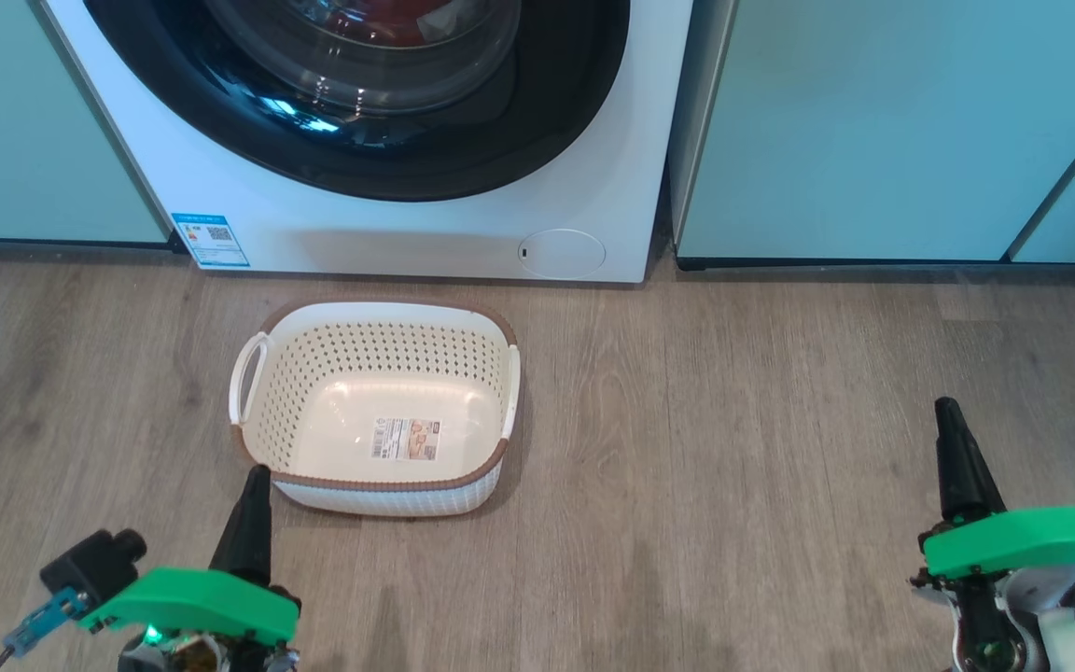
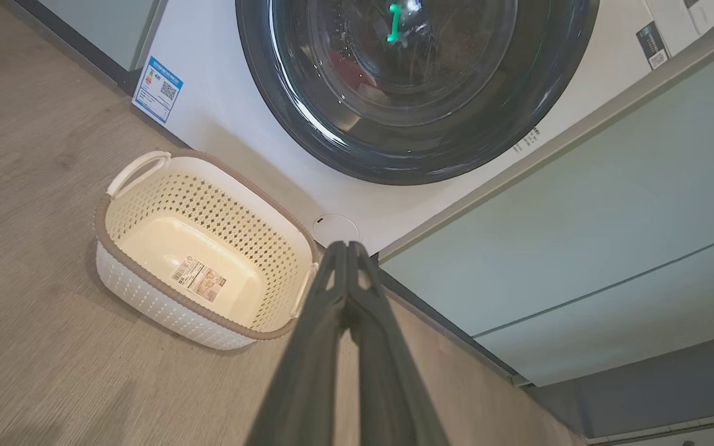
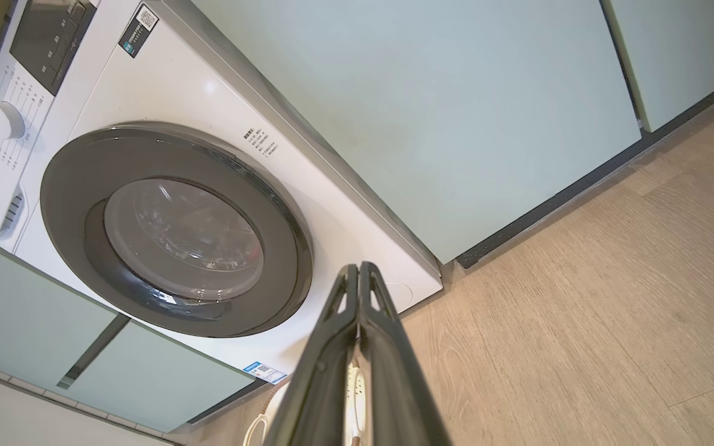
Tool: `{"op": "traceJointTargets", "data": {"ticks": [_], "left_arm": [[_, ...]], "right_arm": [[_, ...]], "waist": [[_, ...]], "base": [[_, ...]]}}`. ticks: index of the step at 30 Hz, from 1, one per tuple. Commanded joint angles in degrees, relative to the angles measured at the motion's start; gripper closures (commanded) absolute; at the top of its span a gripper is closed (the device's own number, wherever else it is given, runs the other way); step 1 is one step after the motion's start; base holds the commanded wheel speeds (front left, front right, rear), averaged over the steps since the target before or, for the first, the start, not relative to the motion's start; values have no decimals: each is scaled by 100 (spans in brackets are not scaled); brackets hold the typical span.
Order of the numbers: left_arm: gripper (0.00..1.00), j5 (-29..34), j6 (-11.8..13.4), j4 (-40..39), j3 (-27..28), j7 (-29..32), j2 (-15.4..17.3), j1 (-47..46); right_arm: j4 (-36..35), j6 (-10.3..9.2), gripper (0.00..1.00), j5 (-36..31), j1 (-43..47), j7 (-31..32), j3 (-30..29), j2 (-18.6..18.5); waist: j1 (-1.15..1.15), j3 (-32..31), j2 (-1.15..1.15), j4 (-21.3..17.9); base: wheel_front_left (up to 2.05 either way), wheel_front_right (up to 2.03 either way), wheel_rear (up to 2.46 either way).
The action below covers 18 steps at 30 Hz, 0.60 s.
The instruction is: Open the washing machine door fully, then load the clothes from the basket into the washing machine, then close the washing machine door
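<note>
The white washing machine [image 1: 388,233] stands ahead, and its black-rimmed door [image 1: 360,121] lies flat against the front, closed. Red clothes [image 1: 379,19] show behind the glass bowl inside the drum. The cream basket [image 1: 374,406] sits on the floor in front of the machine with only its sticker label on the bottom. My left gripper [image 1: 256,476] is shut with nothing in it, just before the basket's near left corner. My right gripper [image 1: 946,411] is shut and holds nothing, well to the right over bare floor. The left wrist view shows the basket [image 2: 202,248] and the door [image 2: 419,87].
Pale teal cabinets [image 1: 892,121] flank the machine on both sides. Wood-look floor [image 1: 733,448] spreads between the basket and my right arm. A small round flap [image 1: 561,252] sits low on the machine's front, and a blue label [image 1: 211,240] at its lower left.
</note>
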Motion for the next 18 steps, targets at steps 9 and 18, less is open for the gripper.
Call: {"op": "traceJointTargets", "data": {"ticks": [9, 18], "left_arm": [[100, -629, -57, -136, 172, 165, 41, -322], [100, -1202, -95, -109, 246, 313, 47, -382]], "right_arm": [[-212, -1, 100, 644, -252, 164, 51, -28], [-215, -1, 100, 1223, -265, 315, 59, -29]], "waist": [[0, -15, 0, 15], [0, -31, 0, 30]], "base": [[0, 0, 0], [0, 0, 0]]}}
